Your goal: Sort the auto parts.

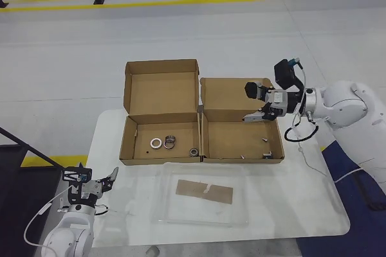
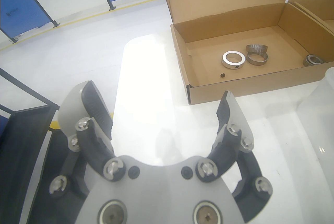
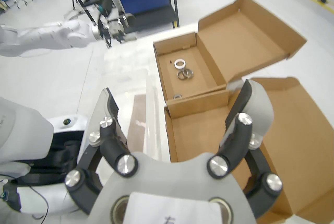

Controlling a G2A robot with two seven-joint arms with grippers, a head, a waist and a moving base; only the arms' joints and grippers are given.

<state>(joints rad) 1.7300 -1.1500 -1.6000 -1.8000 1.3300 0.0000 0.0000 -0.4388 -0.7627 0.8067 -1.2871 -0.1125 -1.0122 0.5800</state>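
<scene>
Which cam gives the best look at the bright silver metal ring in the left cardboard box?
Left wrist view: the bright silver metal ring is near, unblocked, its side hole visible. Top view and right wrist view show it only as a small pale ring, no detail.

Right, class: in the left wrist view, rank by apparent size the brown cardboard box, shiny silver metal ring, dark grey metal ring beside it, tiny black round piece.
Brown cardboard box
Shiny silver metal ring and dark grey metal ring: too alike to rank
Tiny black round piece
</scene>
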